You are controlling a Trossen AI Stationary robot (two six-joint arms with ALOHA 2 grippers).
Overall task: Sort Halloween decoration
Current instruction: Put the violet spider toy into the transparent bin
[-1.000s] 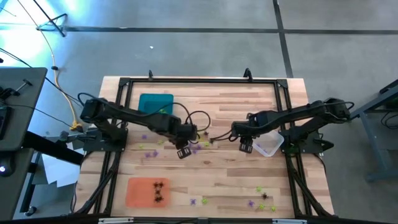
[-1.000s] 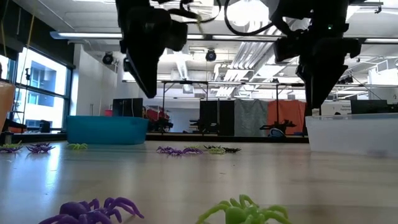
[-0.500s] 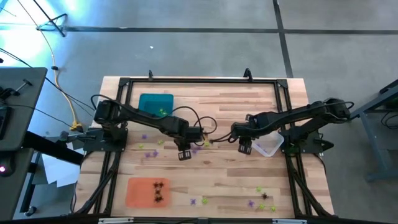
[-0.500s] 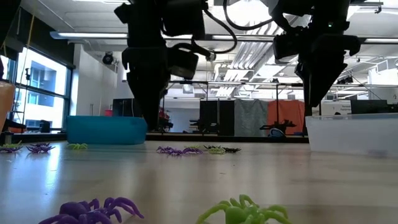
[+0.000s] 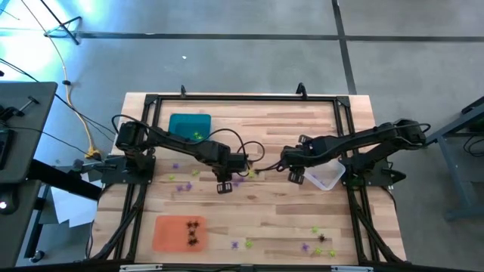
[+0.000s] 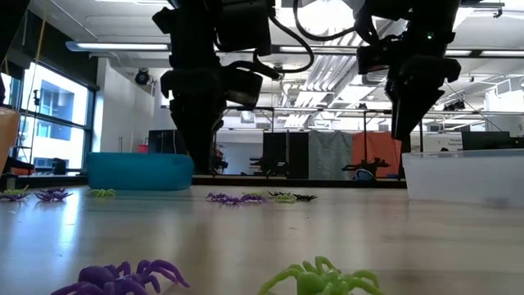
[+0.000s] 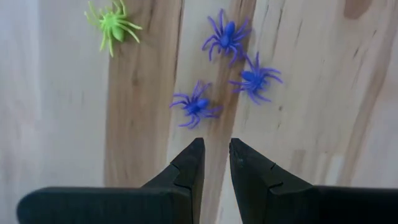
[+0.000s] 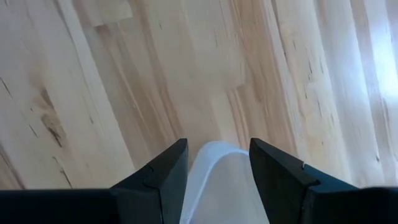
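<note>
On the pale planked wooden worktop (image 5: 280, 219), the left gripper (image 7: 215, 158) hangs near the middle with its dark wedge-shaped fingers parted by only a narrow gap and nothing between them, just short of three spindly purple plastic spiders (image 7: 196, 106) and a yellow-green spider (image 7: 113, 23). The right gripper (image 8: 214, 163), toward the right edge, holds its blunt fingers wide with nothing gripped, over the rounded corner of the translucent clear tray (image 5: 325, 175). Since a second ago the left arm has moved lower toward the worktop, while the right has barely shifted.

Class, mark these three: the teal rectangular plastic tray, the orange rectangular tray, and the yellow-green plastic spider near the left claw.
teal rectangular plastic tray (image 5: 181, 123), high view, bare floor.
orange rectangular tray (image 5: 168, 232), high view, bare left part.
yellow-green plastic spider (image 7: 112, 23), left wrist view, body.
</note>
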